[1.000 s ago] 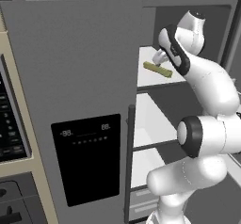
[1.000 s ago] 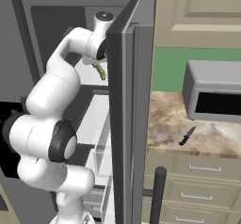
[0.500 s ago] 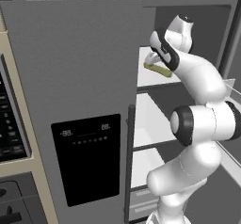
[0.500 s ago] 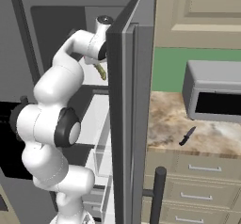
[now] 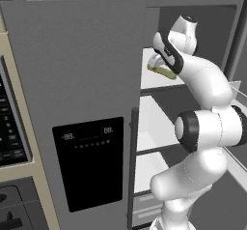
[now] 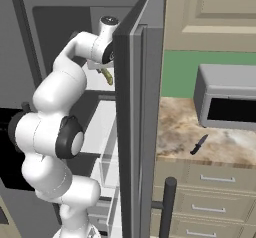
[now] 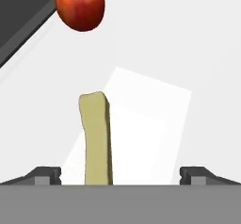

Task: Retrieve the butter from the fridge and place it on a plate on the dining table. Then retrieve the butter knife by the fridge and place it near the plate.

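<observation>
Left base view — your arm reaches into the open fridge, claw just over the butter on the upper shelf.

Hand view — fingers spread wide, butter off-centre toward the left finger; closing now could tip it. Apple lies beyond.

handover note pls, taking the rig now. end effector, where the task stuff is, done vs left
End effector: open, holding nothing, reaching into the fridge at the upper shelf, astride the butter.
Butter: on that shelf, an apple beyond it.
Butter knife: on the marbled counter right of the fridge.
Done: right fridge door open, arm lined up.
Left: grasp butter, carry it to the plate, then move the knife.
</observation>
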Tool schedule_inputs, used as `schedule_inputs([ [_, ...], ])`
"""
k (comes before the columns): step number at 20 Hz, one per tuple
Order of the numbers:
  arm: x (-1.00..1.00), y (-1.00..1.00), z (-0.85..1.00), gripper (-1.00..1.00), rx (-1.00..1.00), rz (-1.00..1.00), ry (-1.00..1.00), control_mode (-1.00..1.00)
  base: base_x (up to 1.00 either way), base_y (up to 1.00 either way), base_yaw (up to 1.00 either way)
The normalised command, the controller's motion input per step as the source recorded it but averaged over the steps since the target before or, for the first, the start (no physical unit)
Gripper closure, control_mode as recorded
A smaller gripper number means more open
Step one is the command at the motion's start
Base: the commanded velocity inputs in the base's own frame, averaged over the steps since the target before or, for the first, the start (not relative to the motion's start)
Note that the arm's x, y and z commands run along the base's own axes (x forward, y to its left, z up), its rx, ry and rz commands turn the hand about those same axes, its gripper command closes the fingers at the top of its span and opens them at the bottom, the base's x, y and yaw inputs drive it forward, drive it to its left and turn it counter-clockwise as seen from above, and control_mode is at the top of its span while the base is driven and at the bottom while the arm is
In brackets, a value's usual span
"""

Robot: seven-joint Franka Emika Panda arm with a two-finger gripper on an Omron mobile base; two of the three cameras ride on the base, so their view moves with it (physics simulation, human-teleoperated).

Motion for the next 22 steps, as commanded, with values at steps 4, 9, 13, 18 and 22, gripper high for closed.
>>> schedule_inputs([
  [4,-0.37,0.00,-0.06,-1.00,0.00,-0.03,0.07,-1.00,0.00,0.00,0.00],
  [9,-0.20,0.00,-0.32,-1.00,0.00,0.00,0.04,-1.00,0.00,0.00,0.00],
  [13,0.00,0.01,-0.31,-1.00,0.00,0.00,0.00,-1.00,0.00,0.00,0.00],
  [18,0.00,0.01,0.00,1.00,0.00,0.00,-0.01,-1.00,0.00,0.00,0.00],
  [22,0.00,0.00,0.00,1.00,0.00,0.00,0.00,-1.00,0.00,0.00,0.00],
])
